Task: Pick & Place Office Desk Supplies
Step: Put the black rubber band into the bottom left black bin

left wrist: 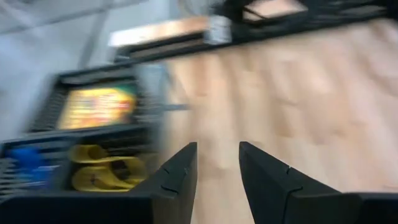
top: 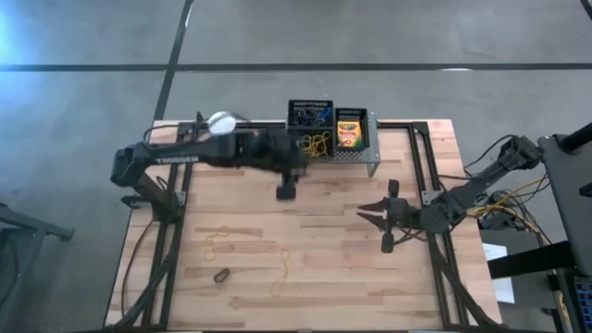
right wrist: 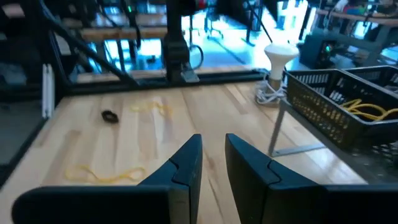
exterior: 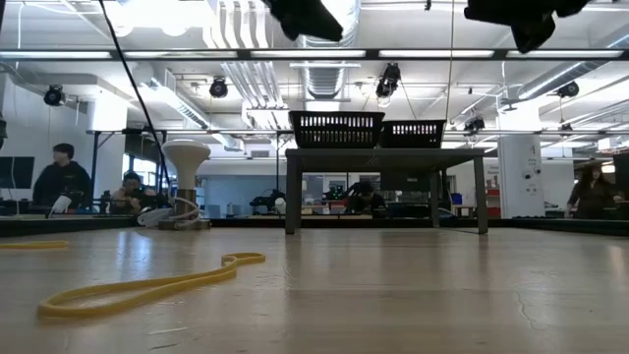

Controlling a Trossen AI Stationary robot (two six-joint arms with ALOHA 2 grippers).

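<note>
Closest to the low camera, a flat yellow rubber band (exterior: 147, 287) lies in a long wavy loop on the pale wooden table (exterior: 413, 295); from above it is one of several thin loops on the near planks, with another yellow band (top: 218, 241) and a small dark loop (top: 222, 275) near it. Only the right wrist view shows that dark loop (right wrist: 110, 116) as a thick little ring.

Mid-table, the right gripper (top: 373, 212) hangs over bare wood, its dark wedge-shaped fingers (right wrist: 186, 163) a narrow gap apart and holding nothing. The left gripper (top: 286, 191) hovers just in front of the bins, its fingers (left wrist: 177, 177) likewise slightly parted and empty.

At the far edge, a grey perforated metal stand (top: 373, 159) carries two black wire-mesh bins (top: 310, 125) side by side. One holds yellow and blue bands (top: 317, 141), the other a yellow-and-green crayon box (top: 349, 130) lying flat. The low view shows only the bins' mesh walls (exterior: 336, 129) atop the stand's legs. A white lamp (top: 220, 122) with a coiled cord sits beside the stand.

Beyond the table is a bright hall with strip lights, ceiling ducts and seated people (exterior: 61, 177)
</note>
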